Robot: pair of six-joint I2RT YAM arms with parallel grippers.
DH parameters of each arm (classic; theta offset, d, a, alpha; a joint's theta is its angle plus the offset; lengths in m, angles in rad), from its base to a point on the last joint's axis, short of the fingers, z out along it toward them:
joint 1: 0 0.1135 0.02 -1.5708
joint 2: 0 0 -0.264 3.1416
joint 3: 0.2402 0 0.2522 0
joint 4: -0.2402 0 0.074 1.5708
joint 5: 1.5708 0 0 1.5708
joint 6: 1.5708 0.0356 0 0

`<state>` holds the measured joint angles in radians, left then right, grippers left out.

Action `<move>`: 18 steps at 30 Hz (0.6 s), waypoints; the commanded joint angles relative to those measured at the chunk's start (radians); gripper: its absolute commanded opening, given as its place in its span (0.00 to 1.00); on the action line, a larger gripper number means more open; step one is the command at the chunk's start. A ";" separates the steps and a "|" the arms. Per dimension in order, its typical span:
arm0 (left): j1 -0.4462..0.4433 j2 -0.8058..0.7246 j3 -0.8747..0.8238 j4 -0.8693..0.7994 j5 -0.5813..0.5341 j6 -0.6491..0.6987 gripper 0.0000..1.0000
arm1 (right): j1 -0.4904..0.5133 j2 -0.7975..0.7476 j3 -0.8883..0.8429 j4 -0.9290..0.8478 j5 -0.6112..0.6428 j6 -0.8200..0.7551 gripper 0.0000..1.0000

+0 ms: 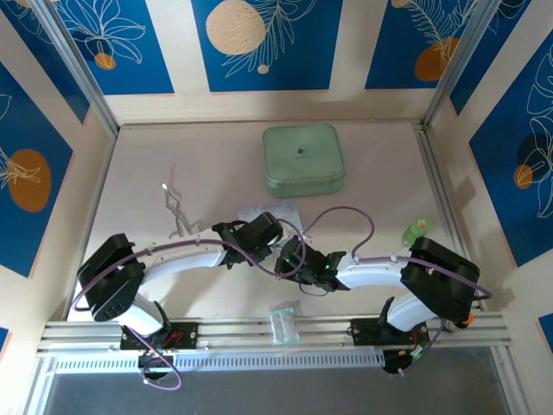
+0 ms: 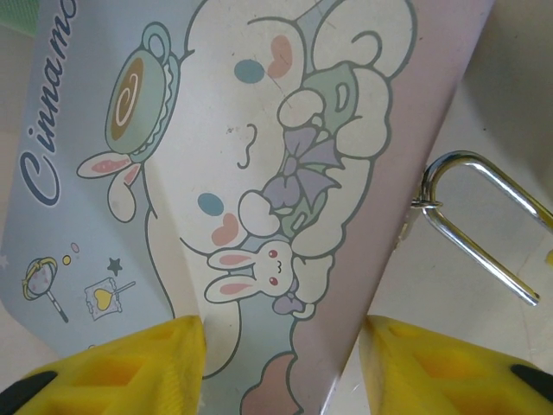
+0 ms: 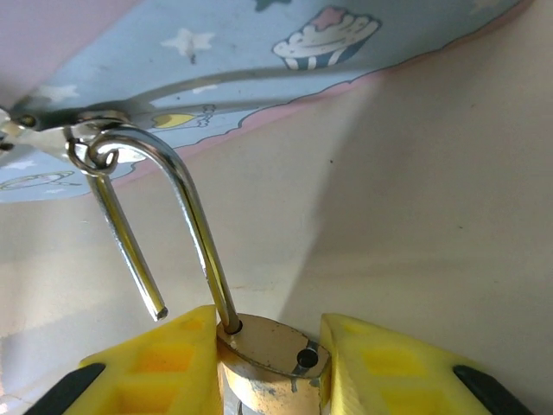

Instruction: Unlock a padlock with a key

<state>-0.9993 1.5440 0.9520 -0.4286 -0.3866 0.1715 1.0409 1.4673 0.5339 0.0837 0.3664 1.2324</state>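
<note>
**Two-arm rig at the padlock.** Beyond the tin (image 2: 259,173), a green box (image 1: 302,158) sits with its lid on, contents hidden. The cartoon-printed tin likewise shows me only its outside. Nearer me than the tin, a clear plastic pouch lies at the rail (image 1: 130,333); I cannot tell what it holds. The table (image 1: 173,147) is pale, walled by blue panels (image 1: 259,43) with white leaves and orange discs. The padlock (image 3: 268,350) is just beside the tin, its brass body clamped between the fingers of my right gripper (image 3: 270,328). Its long axis runs from that gripper to the tin. The shackle (image 3: 194,233) end points toward the tin and is hooked through a ring (image 3: 86,156) at the tin's edge; one shackle leg stands free of the body. My left gripper (image 2: 281,328) straddles the tin, about half open; I cannot tell whether it grips.
</note>
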 commanded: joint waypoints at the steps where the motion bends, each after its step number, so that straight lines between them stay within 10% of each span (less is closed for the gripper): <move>1: -0.012 0.049 -0.026 -0.127 0.094 -0.039 0.49 | -0.018 0.067 -0.058 -0.028 -0.005 0.051 0.28; 18: -0.018 0.057 0.003 -0.163 0.127 -0.052 0.49 | -0.043 0.054 -0.064 -0.009 -0.021 0.087 0.27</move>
<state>-1.0058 1.5551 0.9802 -0.4576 -0.3523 0.1421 1.0126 1.4624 0.5037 0.1310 0.3351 1.2919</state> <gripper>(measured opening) 0.492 0.271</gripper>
